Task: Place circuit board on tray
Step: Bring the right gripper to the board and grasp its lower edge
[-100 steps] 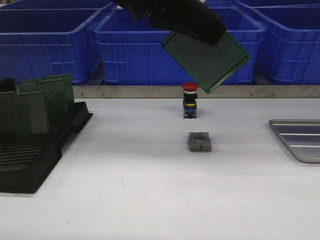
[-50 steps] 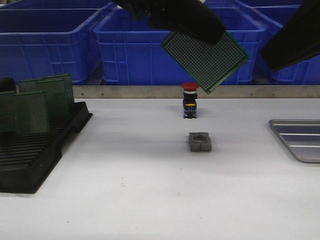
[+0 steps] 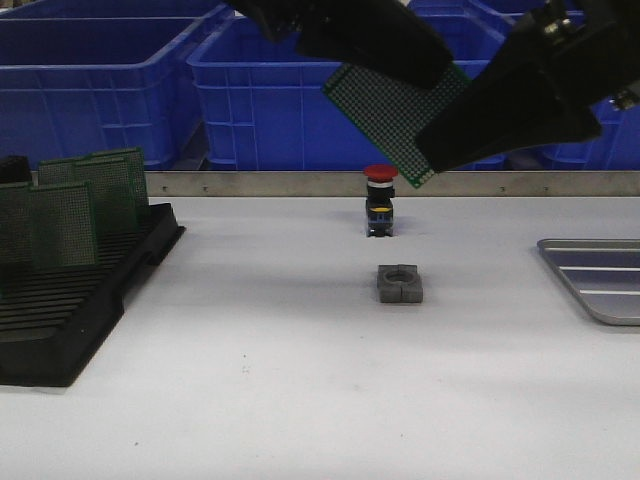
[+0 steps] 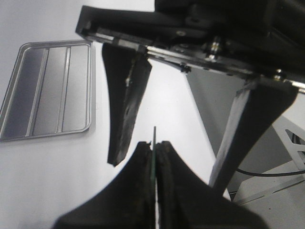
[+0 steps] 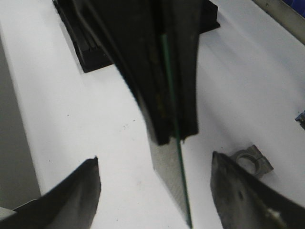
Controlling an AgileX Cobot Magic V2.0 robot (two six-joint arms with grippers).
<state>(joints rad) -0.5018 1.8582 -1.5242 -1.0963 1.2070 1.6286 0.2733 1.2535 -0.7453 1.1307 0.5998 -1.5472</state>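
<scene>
At the far left of the table stands a black slotted rack with several green perforated boards standing upright in its slots; behind the table there is a row of blue plastic bins; high above the middle of the table the left gripper holds the circuit board in the air, tilted, with one corner pointing down; in the left wrist view its fingers are pressed on both faces of the thin board edge; under the board, on the white table, there is a red-topped push button near the back rail, and in front of it a small grey block with a round hole; to the right of the board comes the right gripper, just beside the board's lower edge; in the right wrist view its two fingers are spread wide, one on each side of the board, not touching it; at the right edge of the table lies the tray, silver-grey with ridges, well apart from the board.
</scene>
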